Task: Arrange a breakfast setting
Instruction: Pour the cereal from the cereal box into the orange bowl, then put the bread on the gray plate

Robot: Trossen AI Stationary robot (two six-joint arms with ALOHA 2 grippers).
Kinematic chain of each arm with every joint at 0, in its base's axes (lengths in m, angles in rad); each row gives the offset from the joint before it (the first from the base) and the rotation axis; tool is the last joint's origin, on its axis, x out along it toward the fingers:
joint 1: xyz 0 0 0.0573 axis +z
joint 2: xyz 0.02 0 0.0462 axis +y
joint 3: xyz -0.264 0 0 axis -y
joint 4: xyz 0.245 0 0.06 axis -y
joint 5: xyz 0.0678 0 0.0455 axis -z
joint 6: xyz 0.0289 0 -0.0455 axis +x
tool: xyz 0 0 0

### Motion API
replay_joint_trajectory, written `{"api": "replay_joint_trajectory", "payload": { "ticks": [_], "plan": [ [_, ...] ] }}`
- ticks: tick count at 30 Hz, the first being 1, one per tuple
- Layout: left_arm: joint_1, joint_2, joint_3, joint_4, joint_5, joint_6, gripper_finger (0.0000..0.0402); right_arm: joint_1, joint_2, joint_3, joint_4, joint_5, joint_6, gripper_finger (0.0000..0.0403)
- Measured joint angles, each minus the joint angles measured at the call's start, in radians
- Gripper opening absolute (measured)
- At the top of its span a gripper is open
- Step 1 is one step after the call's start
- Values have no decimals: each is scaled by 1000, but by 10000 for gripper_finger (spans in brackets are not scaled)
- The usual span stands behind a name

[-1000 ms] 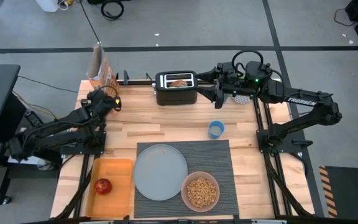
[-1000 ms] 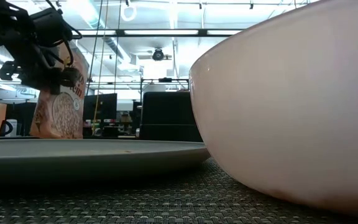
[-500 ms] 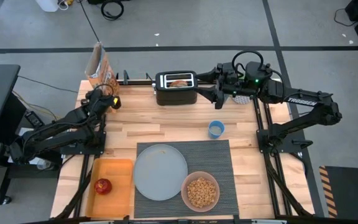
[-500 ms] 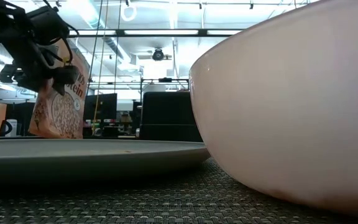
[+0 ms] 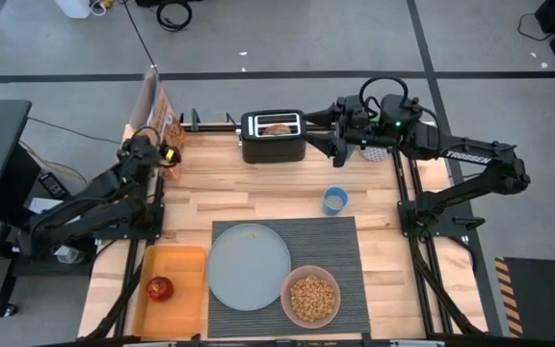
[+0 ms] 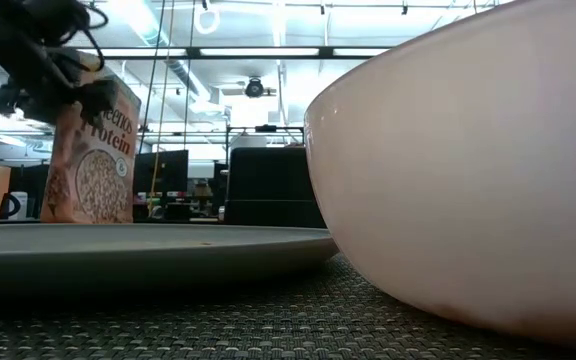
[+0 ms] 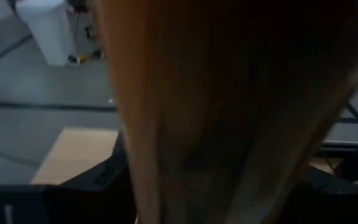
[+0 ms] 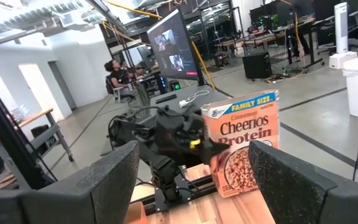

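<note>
Cereal box parked at the desk's far-left corner

My left hand (image 5: pixel 158 152) is against the cereal box (image 5: pixel 153 100); grip hidden, I cannot tell. Light, thin card: hold mid-sides gently. Bowl (image 5: pixel 310 296) of cereal (image 5: pixel 310 298) sits on the placemat (image 5: pixel 335 249).

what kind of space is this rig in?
Looks like a robotics lab or open workshop: two arms at a wooden table, a desk with a monitor behind, where a person sits, and bare concrete floor.

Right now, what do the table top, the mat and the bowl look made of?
Table top: pale wood, jointed strips, matte. Mat: dark woven material, ribbed, probably vinyl or fabric. Bowl: smooth pinkish ceramic or plastic with a soft sheen; hard to say which.
</note>
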Motion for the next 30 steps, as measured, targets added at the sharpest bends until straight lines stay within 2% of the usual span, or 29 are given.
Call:
{"api": "replay_joint_trajectory", "payload": {
  "ticks": [9,15,21,27,30],
  "plan": [
    [0,-3,147,20,-27,224,266,-20,0,0,0,0,0,309],
    [0,0,243,99,-13,350,266,-21,0,0,0,-7,0,309],
    [0,-1,366,159,135,435,260,-25,0,0,0,-10,0,309],
    [0,-1,490,161,175,461,242,-40,0,0,0,-11,0,309],
    [0,0,543,163,255,474,236,-42,0,0,-5,-11,0,309]
  ]
}}
